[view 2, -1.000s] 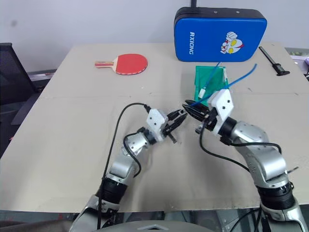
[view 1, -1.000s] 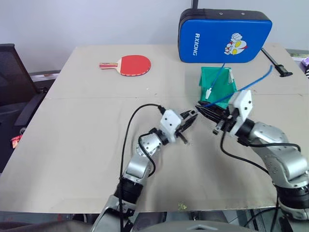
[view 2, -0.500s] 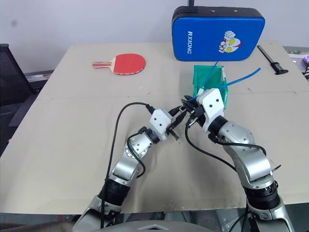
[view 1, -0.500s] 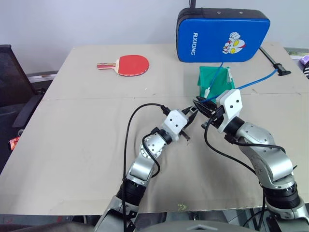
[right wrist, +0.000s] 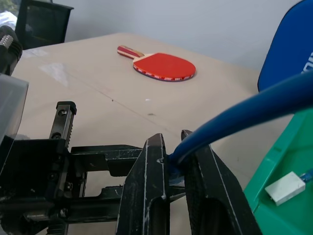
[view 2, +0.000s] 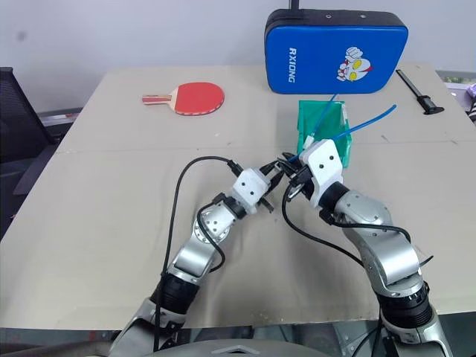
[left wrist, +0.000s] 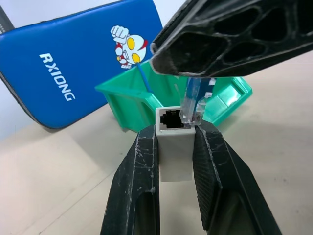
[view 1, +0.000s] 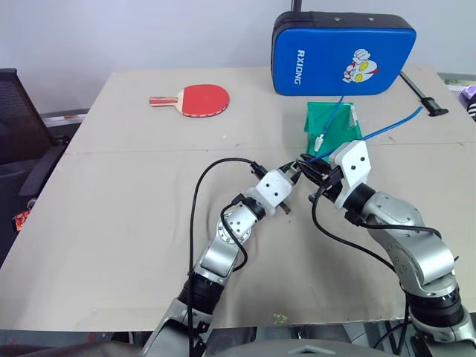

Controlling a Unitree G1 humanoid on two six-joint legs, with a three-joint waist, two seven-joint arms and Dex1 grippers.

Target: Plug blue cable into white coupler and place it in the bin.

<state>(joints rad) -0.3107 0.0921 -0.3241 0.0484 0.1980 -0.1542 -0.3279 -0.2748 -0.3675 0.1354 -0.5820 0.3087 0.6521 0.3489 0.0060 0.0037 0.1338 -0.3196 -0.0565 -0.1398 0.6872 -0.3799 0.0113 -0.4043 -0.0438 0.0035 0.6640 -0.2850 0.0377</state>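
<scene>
My left gripper (left wrist: 174,131) is shut on the white coupler (left wrist: 173,152), whose dark socket faces up between the fingers. My right gripper (right wrist: 172,142) is shut on the blue cable (right wrist: 254,105) just behind its clear plug (left wrist: 195,104). The plug tip rests at the coupler's rim, beside the socket opening. In the left eye view the two grippers (view 1: 294,177) (view 1: 309,165) meet tip to tip over the middle of the table, and the cable (view 1: 387,130) arcs away to the right. The green bin (view 1: 335,123) stands just behind them.
Inside the bin lies another blue cable with a white piece (right wrist: 286,187). A blue padded pad (view 1: 342,53) stands at the back and a red paddle (view 1: 197,99) lies at the back left. A black tool (view 1: 424,97) lies at the right edge, a black chair (view 1: 18,111) at left.
The two grippers have closed the gap between them. The right one came leftward with the cable, and the left wrist rolled, so the plug now meets the coupler.
</scene>
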